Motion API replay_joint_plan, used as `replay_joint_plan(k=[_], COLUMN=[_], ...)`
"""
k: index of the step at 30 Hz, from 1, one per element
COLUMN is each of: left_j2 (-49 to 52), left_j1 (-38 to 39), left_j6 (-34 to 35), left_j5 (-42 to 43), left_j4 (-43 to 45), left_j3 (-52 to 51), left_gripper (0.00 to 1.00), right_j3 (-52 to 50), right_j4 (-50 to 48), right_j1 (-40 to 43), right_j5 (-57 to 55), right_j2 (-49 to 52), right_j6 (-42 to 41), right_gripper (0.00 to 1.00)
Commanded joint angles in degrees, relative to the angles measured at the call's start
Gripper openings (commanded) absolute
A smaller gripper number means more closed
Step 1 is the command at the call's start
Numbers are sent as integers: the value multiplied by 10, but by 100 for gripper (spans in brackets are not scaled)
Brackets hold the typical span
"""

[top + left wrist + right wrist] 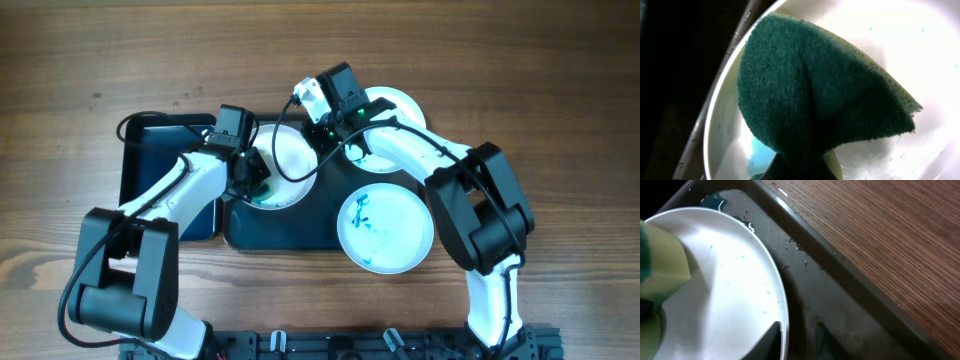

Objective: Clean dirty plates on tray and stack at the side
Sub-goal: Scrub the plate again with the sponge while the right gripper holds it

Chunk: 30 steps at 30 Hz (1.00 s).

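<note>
A white plate sits at the left end of the large dark tray. My left gripper is shut on a green sponge and presses it onto this plate, where a teal smear shows beside the sponge. My right gripper straddles the plate's right rim, one finger inside and one outside. A second plate with blue stains lies at the tray's front right. A third plate lies at the back right, partly under my right arm.
A smaller deep black tray stands left of the large tray, under my left arm. Wood table surrounds both. Water drops and bits of teal speckle the tray floor beside the plate.
</note>
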<state>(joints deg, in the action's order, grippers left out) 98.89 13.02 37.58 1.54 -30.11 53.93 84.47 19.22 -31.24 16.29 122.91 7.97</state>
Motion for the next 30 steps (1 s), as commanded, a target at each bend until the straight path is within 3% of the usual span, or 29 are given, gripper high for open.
replay_joint_plan(k=[1, 3, 7, 10, 16, 23, 30], left_j2=[-11, -11, -11, -11, -11, -10, -8], left_j1=[-9, -9, -9, -9, -5, 47, 118], left_j6=[-14, -14, -14, -14, -11, 44, 134], left_j5=[-23, -7, 10, 13, 97, 136, 53], left_j4=[-2, -1, 7, 9, 26, 35, 35], left_j3=[-9, -9, -9, -9, -10, -13, -28], left_gripper=[4, 4, 4, 4, 4, 4, 4], right_j3=[2, 2, 2, 2, 2, 2, 2], right_j4=[9, 18, 16, 16, 2, -25, -41], right_j1=[-4, -4, -4, -4, -4, -4, -4], right_j5=[25, 27, 27, 47, 36, -2, -2], right_j2=[5, 7, 25, 45, 49, 49, 49], right_j6=[44, 63, 77, 70, 50, -64, -111], right_gripper=[31, 36, 39, 29, 5, 4, 4])
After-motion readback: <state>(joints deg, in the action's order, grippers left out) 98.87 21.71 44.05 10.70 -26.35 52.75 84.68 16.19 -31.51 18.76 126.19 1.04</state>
